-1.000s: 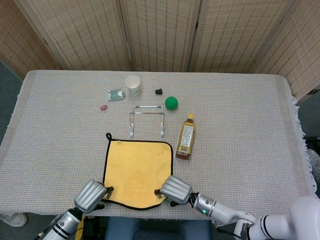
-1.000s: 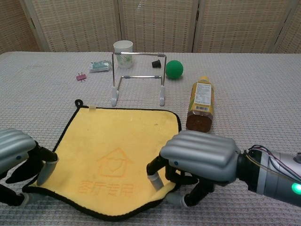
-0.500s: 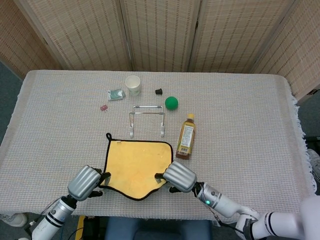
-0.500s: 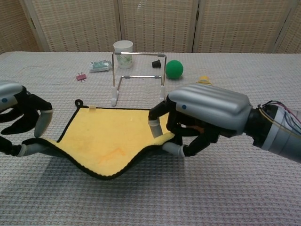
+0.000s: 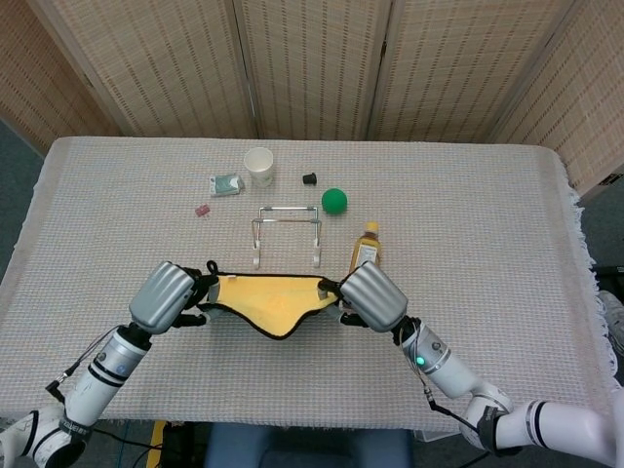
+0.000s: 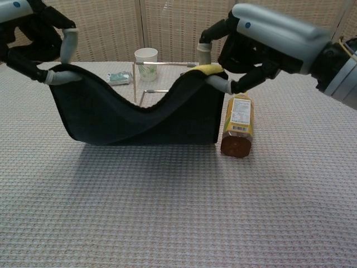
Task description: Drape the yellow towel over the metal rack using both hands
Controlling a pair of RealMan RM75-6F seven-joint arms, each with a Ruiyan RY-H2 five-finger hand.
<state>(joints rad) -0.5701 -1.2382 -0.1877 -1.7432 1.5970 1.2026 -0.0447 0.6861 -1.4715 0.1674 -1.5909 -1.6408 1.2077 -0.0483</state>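
Observation:
The yellow towel's near edge is held up between both hands, sagging in the middle, while its far edge is still on the table; in the chest view the towel's dark underside [image 6: 134,114] faces me. My left hand [image 5: 169,292] pinches the towel's left corner [image 6: 56,72]. My right hand [image 5: 371,295] pinches the right corner [image 6: 209,71]. The metal rack [image 5: 287,232] stands on the table just behind the lifted towel, mostly hidden by it in the chest view, where only its top bar [image 6: 164,63], a lower crossbar and part of its left upright show.
An amber bottle [image 6: 237,124] lies beside the towel's right edge, under my right hand. Behind the rack sit a white paper cup [image 5: 258,164], a green ball [image 5: 334,201], a small black object [image 5: 309,178], a small packet [image 5: 226,183] and a pink clip [image 5: 203,210].
Both hands have raised the towel's near corners off the table and carried them forward towards the rack. The towel went from lying flat to having its near edge held up between the hands.

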